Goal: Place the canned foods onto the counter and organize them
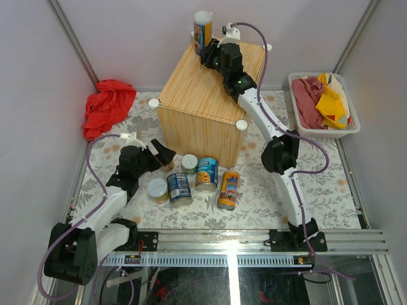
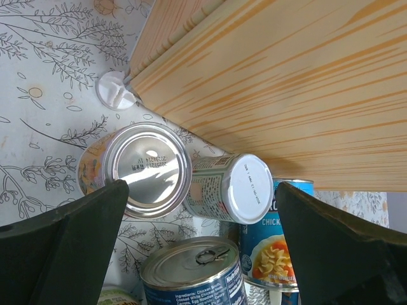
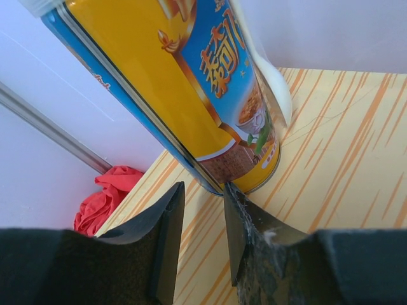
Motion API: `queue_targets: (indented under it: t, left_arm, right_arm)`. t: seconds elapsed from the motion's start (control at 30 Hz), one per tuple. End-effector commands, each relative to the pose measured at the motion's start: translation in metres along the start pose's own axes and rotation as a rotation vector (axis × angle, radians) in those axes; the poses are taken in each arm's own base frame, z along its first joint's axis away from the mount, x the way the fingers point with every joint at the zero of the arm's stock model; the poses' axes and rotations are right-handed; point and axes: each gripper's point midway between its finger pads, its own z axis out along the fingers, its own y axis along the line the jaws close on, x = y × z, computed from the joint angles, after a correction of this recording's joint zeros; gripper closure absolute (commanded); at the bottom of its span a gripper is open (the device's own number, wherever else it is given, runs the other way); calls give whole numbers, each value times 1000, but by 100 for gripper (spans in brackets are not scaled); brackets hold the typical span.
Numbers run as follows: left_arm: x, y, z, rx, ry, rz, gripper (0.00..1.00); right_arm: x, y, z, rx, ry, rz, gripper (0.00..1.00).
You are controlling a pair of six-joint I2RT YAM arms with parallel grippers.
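A tall orange-blue can (image 1: 203, 28) stands upright on the far left corner of the counter (image 1: 197, 89). My right gripper (image 1: 208, 52) is just in front of it. In the right wrist view its fingers (image 3: 168, 216) stand a narrow gap apart over bare wood, and the can (image 3: 191, 82) rises just past the tips, not between them. On the floral mat in front of the counter lie several cans: a tall orange one on its side (image 1: 229, 189), two blue ones (image 1: 180, 189) (image 1: 206, 173) and short ones (image 1: 158, 189) (image 1: 189, 164). My left gripper (image 1: 162, 154) hangs wide open above them, empty (image 2: 203, 241).
A red cloth (image 1: 108, 105) lies at the back left. A white basket (image 1: 299, 121) full of cloths sits at the right. The counter's wooden side wall (image 2: 286, 89) and a white corner cap (image 2: 114, 89) are close to the left gripper. A metal rail runs along the near edge.
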Motion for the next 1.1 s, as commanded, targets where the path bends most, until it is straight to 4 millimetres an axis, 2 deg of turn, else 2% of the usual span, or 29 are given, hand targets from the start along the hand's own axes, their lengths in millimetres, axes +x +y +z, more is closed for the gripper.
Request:
queue_targets:
  t: [0.0,0.07,0.2,0.23,0.33,0.43,0.57,0.7,0.87,0.9,1.07]
  left_arm:
    - [-22,-21,-6,66,-63,5,0]
    - [-23,-23,-10,69,-64,4,0]
    - [-26,-29,-21,78,-76,0,0]
    - [-27,-30,-24,75,-76,-4,0]
    - [-28,-30,-27,43,-56,-25,0]
    - [-25,-30,-29,31,-38,-59,0]
    - [-25,-28,-31,20,-52,-120,0]
    - [-21,-26,-33,9,-56,-155,0]
    - [-11,-20,-36,-4,-61,-189,0]
    - [-9,-19,-37,-7,-62,-194,0]
    - [-6,-17,-40,-15,-65,-198,0]
  right_arm:
    - [-62,36,-23,-66,-115,-28,60]
    - [-67,47,-36,-70,-104,-65,56]
    - [-85,71,-74,-62,-80,-116,42]
    - [-95,76,-88,-58,-76,-119,39]
    - [-104,82,-125,-26,-29,-123,31]
    - [-98,81,-169,10,32,-145,26]
    - [-95,77,-238,55,69,-161,25]
    - [-68,58,-303,133,135,-151,24]
    - [-6,14,-373,254,270,-106,22]
    - [2,7,-386,263,285,-79,22]
    - [64,-29,-422,351,409,-36,21]
